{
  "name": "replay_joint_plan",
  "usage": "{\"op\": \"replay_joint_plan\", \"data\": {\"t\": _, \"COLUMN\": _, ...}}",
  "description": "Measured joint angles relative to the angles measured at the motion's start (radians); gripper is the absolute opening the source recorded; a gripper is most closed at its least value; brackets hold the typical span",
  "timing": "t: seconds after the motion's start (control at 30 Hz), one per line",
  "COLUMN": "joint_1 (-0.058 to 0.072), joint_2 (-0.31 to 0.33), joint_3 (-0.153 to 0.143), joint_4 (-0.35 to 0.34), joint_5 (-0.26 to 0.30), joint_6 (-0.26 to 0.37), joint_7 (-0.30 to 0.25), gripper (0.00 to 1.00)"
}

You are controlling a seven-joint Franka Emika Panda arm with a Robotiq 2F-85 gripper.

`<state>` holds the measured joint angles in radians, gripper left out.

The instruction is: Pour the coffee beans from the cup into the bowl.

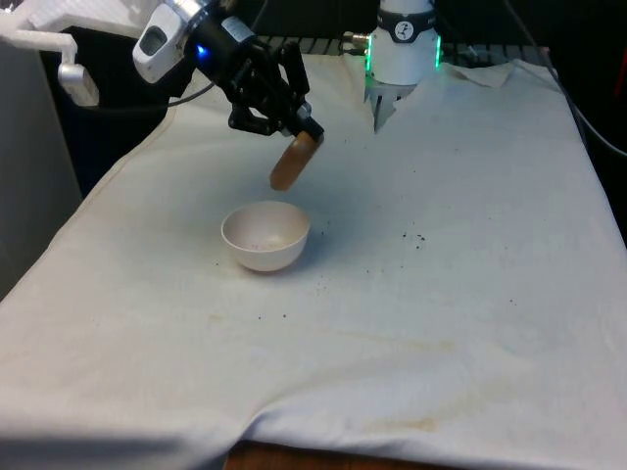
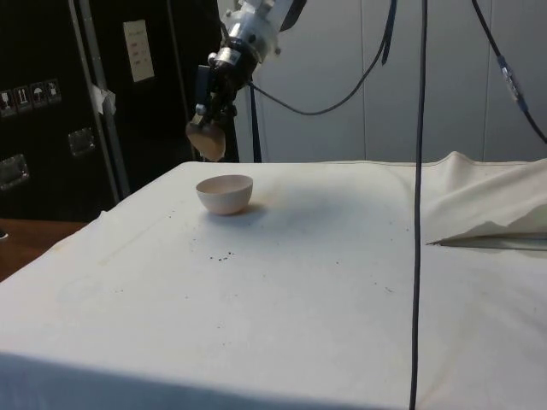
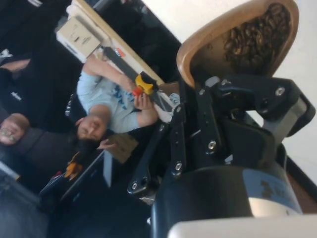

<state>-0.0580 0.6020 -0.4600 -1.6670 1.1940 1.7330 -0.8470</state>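
Front view: cup (image 1: 293, 162) above bowl (image 1: 265, 236)

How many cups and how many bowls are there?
Cups: 1, the brown cup held tilted by the end effector, coffee beans inside.
Bowls: 1, the white bowl on the cloth.
Total: 2.

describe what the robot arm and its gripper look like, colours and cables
The arm is white with rounded grey-trimmed segments. Its gripper is black, built of bolted linkage bars with silver screws and two fingers. A dark cable loops off the wrist.
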Motion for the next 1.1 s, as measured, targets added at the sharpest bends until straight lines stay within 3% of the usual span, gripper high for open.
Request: {"op": "replay_joint_plan", "data": {"t": 1.1, "joint_1": -0.016, "joint_2": 0.069, "joint_3": -0.089, "joint_4": 0.017, "joint_5": 0.207, "joint_6": -0.214, "joint_7": -0.001, "gripper": 0.0}}
